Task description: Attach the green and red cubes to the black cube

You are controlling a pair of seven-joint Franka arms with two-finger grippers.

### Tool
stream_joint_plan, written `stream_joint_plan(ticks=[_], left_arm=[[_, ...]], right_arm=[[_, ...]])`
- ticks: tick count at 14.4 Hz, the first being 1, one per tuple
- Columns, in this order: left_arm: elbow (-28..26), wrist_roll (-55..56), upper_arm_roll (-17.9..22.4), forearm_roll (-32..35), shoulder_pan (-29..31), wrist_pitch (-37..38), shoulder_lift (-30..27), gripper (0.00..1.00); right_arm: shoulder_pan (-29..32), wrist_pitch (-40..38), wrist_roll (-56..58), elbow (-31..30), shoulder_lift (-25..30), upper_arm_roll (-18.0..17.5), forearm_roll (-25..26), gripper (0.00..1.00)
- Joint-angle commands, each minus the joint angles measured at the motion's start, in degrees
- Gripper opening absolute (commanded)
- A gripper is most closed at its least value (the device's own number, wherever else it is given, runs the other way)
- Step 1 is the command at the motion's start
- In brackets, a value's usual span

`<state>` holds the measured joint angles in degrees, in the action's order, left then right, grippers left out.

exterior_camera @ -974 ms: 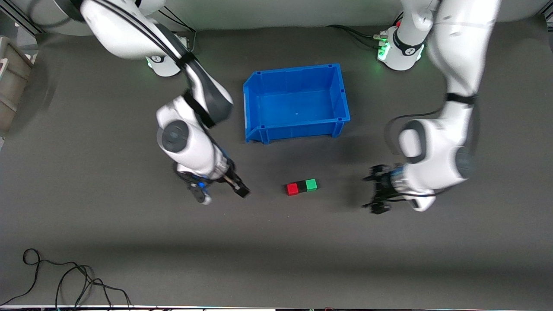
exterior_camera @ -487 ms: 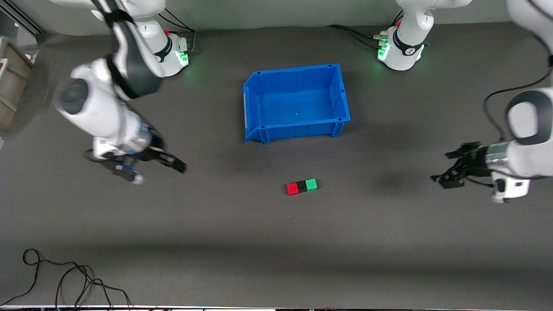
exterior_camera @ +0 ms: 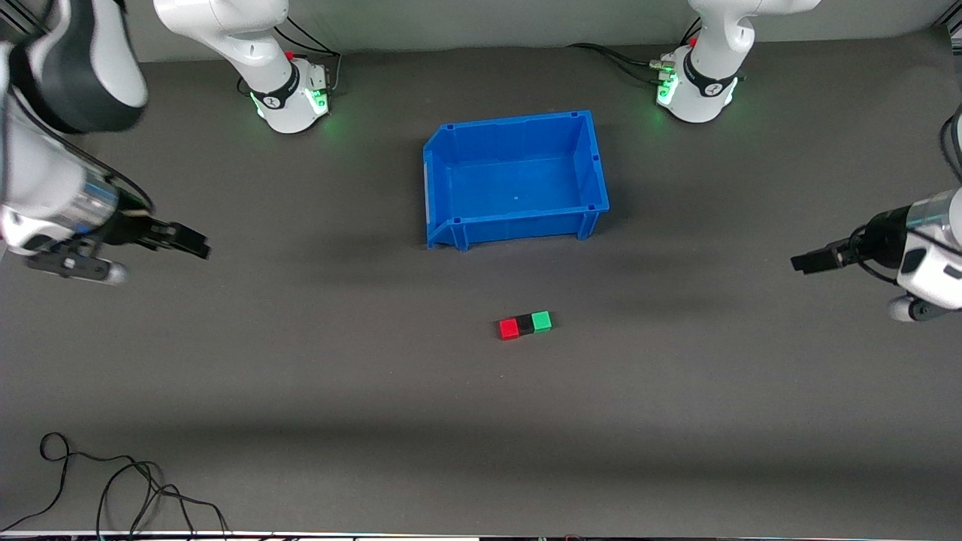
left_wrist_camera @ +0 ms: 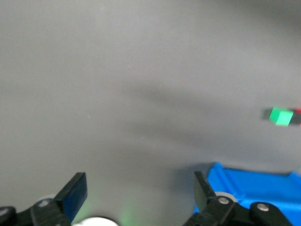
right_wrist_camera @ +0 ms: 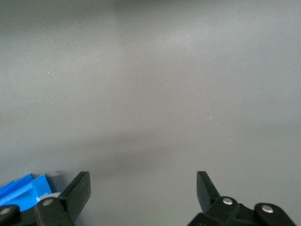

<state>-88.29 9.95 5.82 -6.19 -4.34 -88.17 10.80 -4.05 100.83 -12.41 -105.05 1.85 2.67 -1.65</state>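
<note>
the red cube (exterior_camera: pixel 509 329), black cube (exterior_camera: pixel 524 324) and green cube (exterior_camera: pixel 541 321) sit joined in a row at frame centre on the worktop (exterior_camera: pixel 376 391), its long axis running between the two arms. the left hand (exterior_camera: pixel 812 262) at right edge and the right hand (exterior_camera: pixel 188 242) at left edge are both wide, empty, and well apart from it.

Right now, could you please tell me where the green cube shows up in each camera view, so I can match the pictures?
Front view: the green cube sits mid-table, joined to the black cube, nearer the camera than the blue bin.
Left wrist view: the green cube lies at the picture's edge, with the bin's corner nearby.
Right wrist view: not in it; only the bin's corner shows.
Shared landmark: the blue bin.
</note>
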Motion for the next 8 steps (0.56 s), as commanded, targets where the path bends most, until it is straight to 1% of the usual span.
stream_joint_plan(ticks=[1, 3, 6, 8], left_arm=[[-0.1, -8.3, -0.4, 2.8, -1.5, 0.5, -3.7, 1.00], [0.0, -12.6, -0.8, 3.8, -2.1, -0.2, -4.4, 1.00], [-0.9, -13.5, -2.6, 8.1, -2.3, -2.8, -5.7, 1.00], [-0.9, -13.4, -2.7, 8.1, -2.2, -3.3, -5.6, 1.00]], right_arm=[[-0.3, -6.2, 2.2, 8.2, -2.1, -0.3, 1.8, 1.00], [-0.3, -7.8, 4.4, 10.6, -2.9, -1.0, 3.5, 1.00], [-0.3, -7.4, 4.7, 10.6, -2.9, -1.0, 3.0, 1.00], [-0.3, -7.4, 4.7, 10.6, -2.9, -1.0, 3.1, 1.00]])
